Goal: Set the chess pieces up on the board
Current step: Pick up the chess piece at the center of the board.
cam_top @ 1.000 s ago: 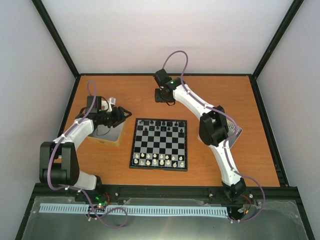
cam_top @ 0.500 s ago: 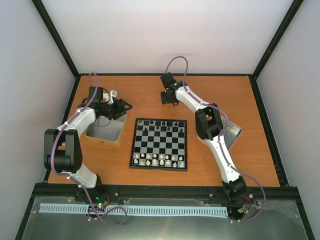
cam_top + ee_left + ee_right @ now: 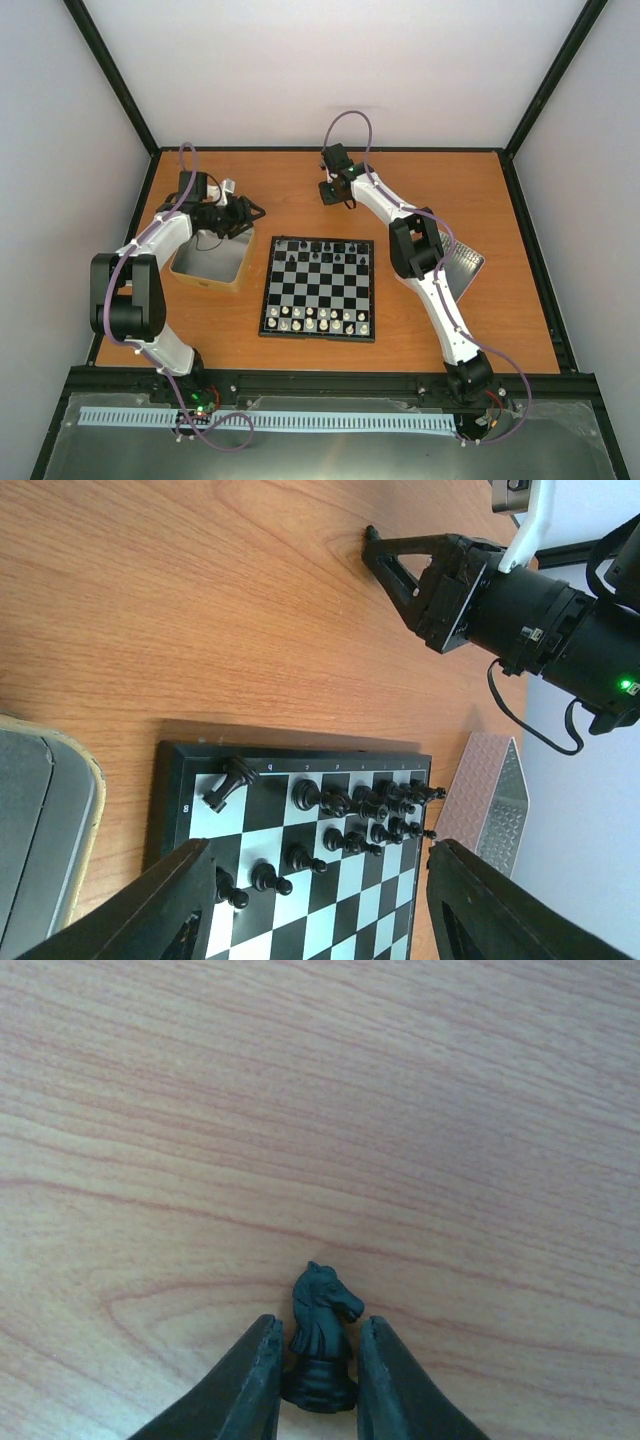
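1. Near edge, top view: my two arm bases sit at 6 o'clock on the table (image 3: 500, 320), the left arm at 7 o'clock and the right at 5 o'clock.
2. The board (image 3: 318, 286) lies flat at the table's centre. The whitish set (image 3: 318, 320) fills the two rows along its 6 o'clock edge.
3. The black set (image 3: 322, 250) stands in the two rows along the board's 12 o'clock edge. The left wrist view shows one black piece (image 3: 228, 782) lying on its side on a corner square.
4. A tan-rimmed tray (image 3: 205, 283) lies at 9 o'clock of the board, and a metal tray (image 3: 466, 262) at 3 o'clock, partly under my right arm.
5. My left gripper (image 3: 250, 213) hangs at 10 o'clock of the board, just past the tan-rimmed tray. Its jaws stand well apart and hold nothing.
6. My right gripper (image 3: 339, 198) reaches to 12 o'clock, apart from the board, with its tips down at the table.
7. In the right wrist view its fingers have closed against both sides of a black knight (image 3: 322, 1325), which lies on its side on the bare wood.
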Available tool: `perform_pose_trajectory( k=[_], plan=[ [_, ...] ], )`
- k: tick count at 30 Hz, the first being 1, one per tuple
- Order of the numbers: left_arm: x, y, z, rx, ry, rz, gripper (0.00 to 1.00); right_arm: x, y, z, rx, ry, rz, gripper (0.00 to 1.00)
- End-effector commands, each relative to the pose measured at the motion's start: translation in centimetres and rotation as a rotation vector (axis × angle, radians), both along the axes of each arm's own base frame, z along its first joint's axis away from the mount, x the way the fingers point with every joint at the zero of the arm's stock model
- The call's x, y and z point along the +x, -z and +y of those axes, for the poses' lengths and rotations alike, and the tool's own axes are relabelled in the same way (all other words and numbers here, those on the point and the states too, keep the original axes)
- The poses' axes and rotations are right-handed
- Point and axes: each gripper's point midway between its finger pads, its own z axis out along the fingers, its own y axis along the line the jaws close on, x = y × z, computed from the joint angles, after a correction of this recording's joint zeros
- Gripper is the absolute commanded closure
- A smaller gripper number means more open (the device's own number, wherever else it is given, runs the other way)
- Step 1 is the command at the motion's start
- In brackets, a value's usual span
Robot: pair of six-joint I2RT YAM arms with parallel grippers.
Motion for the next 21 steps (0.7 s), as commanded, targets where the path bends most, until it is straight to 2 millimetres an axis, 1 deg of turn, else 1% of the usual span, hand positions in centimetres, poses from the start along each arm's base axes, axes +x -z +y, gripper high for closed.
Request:
perform_pose_trajectory(
  k=[1, 3, 6, 9, 10, 11, 12, 14, 15, 17, 18, 21],
  plan=[
    [0.8, -1.5, -0.6, -0.011, 0.026, -0.036, 0.41, -0.2, 0.9, 0.0, -0.016, -0.046, 0.015, 0.81],
    [0.9, -1.7, -0.6, -0.016, 0.029, -0.040, 0.41, -0.1, -0.1, 0.1, -0.009, -0.045, 0.002, 0.84],
    [1.2, -2.2, -1.0, -0.031, 0.036, -0.042, 0.41, 0.0, -2.5, 0.7, 0.039, -0.055, -0.020, 0.84],
    [1.7, -3.3, -1.4, -0.059, 0.047, -0.046, 0.40, -0.6, -6.2, 2.2, 0.175, -0.094, -0.025, 0.85],
    [1.8, -3.7, -1.5, -0.071, 0.051, -0.042, 0.40, -1.0, -8.2, 2.7, 0.239, -0.116, -0.027, 0.85],
    [2.0, -4.3, -1.6, -0.081, 0.054, -0.052, 0.40, -1.5, -9.6, 3.3, 0.302, -0.143, -0.021, 0.85],
    [2.1, -4.9, -1.8, -0.093, 0.057, -0.056, 0.40, -2.4, -10.7, 3.9, 0.367, -0.176, -0.001, 0.85],
    [2.1, -6.0, -2.0, -0.117, 0.059, -0.061, 0.40, -4.1, -13.5, 5.4, 0.493, -0.263, 0.012, 0.85],
    [2.0, -6.5, -2.2, -0.133, 0.064, -0.061, 0.39, -5.7, -14.6, 6.3, 0.573, -0.329, 0.042, 0.85],
    [1.7, -7.2, -2.5, -0.166, 0.073, -0.042, 0.38, -7.7, -16.7, 7.2, 0.683, -0.412, 0.060, 0.84],
    [1.4, -7.6, -2.8, -0.190, 0.087, -0.036, 0.37, -9.1, -18.0, 7.9, 0.753, -0.477, 0.079, 0.83],
    [1.0, -8.8, -3.5, -0.253, 0.109, -0.015, 0.34, -11.8, -20.6, 8.9, 0.838, -0.596, 0.078, 0.83]
  ],
)
